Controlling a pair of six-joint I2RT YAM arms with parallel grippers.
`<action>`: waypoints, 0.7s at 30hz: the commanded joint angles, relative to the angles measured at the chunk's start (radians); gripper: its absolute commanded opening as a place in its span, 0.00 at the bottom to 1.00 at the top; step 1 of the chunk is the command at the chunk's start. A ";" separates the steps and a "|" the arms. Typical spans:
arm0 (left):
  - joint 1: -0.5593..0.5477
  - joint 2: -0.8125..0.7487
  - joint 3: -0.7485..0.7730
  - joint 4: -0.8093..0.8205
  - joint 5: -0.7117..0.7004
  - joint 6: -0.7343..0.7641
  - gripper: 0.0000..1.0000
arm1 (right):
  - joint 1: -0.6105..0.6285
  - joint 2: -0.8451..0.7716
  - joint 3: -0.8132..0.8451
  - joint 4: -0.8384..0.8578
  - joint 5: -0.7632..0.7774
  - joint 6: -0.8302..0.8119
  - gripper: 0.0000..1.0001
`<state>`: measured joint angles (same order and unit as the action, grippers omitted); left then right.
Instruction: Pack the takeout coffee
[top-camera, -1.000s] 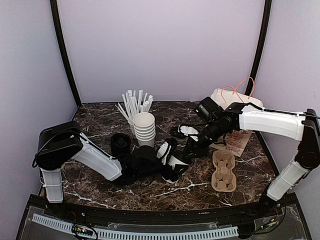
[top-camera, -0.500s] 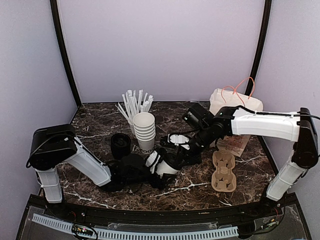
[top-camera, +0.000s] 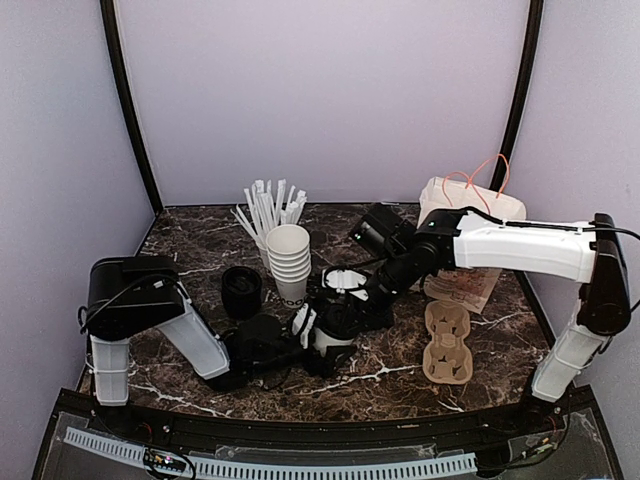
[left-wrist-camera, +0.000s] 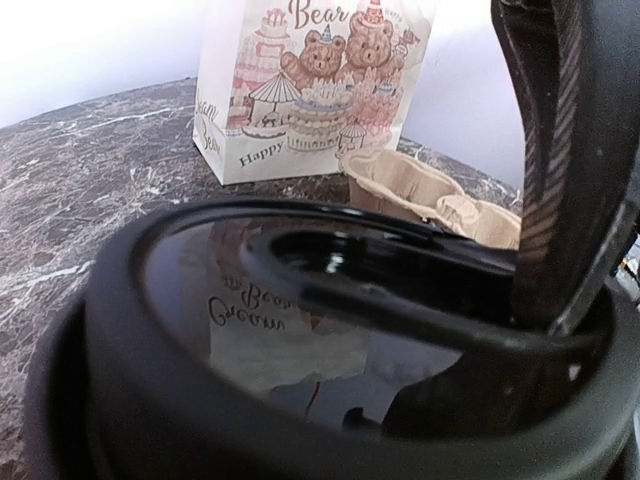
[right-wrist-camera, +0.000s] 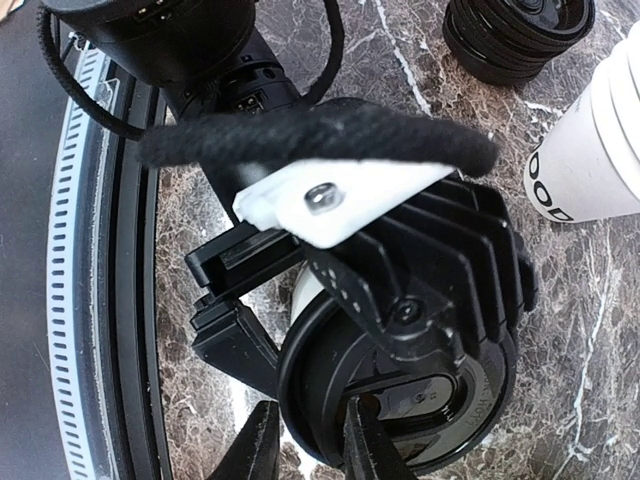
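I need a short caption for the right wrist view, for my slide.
Right hand straddles the lid rim while the left hand holds the cup.

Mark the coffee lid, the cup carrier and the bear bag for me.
coffee lid (left-wrist-camera: 250, 330): left wrist view, glossy top surface.
cup carrier (top-camera: 447, 345): top external view, middle between wells.
bear bag (left-wrist-camera: 310, 90): left wrist view, printed front.
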<state>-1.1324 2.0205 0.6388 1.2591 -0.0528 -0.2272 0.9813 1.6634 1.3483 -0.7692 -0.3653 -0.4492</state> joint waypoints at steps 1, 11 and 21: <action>-0.003 0.041 0.022 0.185 0.000 -0.036 0.90 | 0.010 -0.001 -0.006 -0.012 0.028 -0.010 0.24; -0.003 -0.057 -0.066 0.084 -0.064 -0.008 0.98 | 0.031 0.051 0.053 -0.012 0.024 -0.013 0.25; -0.003 -0.208 -0.139 -0.038 -0.010 0.026 0.97 | 0.056 0.131 0.167 -0.031 0.025 -0.010 0.24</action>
<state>-1.1324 1.8526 0.4942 1.2682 -0.0910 -0.2291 1.0180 1.7687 1.4509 -0.7879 -0.3431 -0.4557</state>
